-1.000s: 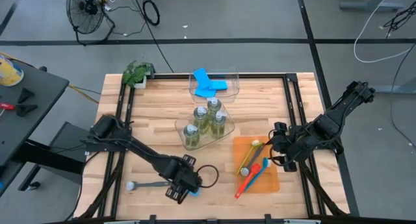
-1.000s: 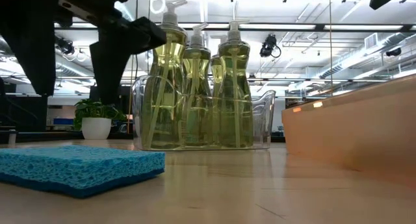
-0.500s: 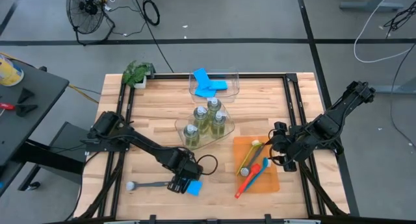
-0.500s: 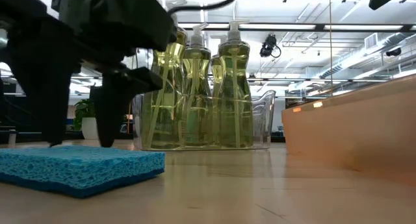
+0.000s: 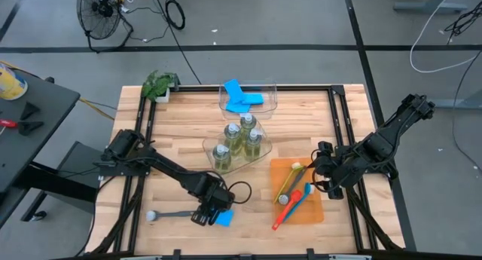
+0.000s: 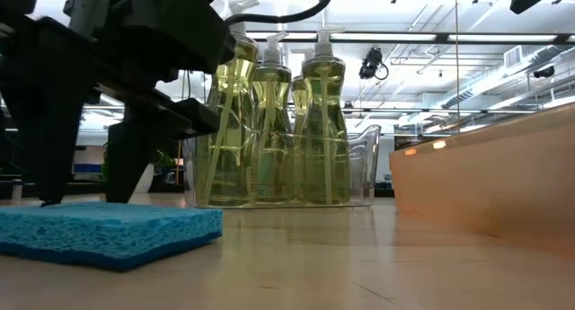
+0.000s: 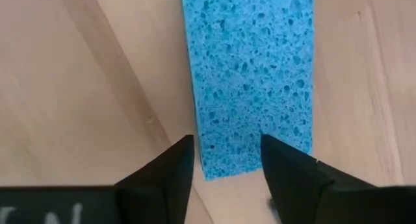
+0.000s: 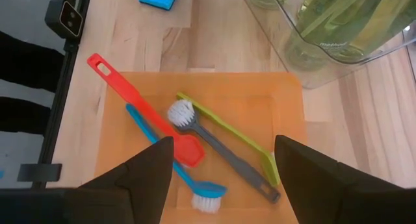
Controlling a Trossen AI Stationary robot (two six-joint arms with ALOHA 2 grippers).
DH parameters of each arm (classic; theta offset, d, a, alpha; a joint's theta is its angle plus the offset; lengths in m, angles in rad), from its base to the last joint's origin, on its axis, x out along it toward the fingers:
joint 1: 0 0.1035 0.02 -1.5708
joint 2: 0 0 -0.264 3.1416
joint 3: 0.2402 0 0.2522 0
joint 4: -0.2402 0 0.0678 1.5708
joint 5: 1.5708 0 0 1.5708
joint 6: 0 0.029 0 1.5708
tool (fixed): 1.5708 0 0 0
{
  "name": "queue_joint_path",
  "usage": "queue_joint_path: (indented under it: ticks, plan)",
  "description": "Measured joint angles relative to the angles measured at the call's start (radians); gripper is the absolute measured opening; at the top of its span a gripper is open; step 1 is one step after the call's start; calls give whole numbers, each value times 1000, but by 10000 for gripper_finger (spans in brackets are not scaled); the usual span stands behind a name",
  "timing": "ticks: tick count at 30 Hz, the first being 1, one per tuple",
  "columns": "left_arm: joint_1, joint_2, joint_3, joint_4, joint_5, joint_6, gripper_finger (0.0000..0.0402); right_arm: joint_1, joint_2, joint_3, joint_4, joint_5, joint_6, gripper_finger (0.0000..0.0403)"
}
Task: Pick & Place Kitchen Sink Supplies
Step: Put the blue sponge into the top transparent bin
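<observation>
Sponge (image 7: 250, 74), left fingers (image 7: 296, 169) now lower.

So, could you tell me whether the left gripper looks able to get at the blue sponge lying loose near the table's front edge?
Probably yes. The left gripper stands open right over the blue sponge, its fingers straddling one end, and nothing else lies between them. The grey dish brush lies off to the side.

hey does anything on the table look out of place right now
Two things lie loose on the bare wood instead of with their kind: a blue sponge under the left gripper, whose jaws are open, and a grey brush near the front edge.
</observation>
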Motion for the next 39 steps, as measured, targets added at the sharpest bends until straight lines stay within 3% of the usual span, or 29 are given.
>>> queue_joint_path:
  ticks: [15,25,39]
  plan:
    - [0,0,0,0,71,4,8,0,0,0,0,27,-1,267]
    - [11,0,9,-12,99,-55,3,0,0,0,0,41,-1,267]
    - [57,0,202,-126,52,32,1,0,0,0,0,44,-9,267]
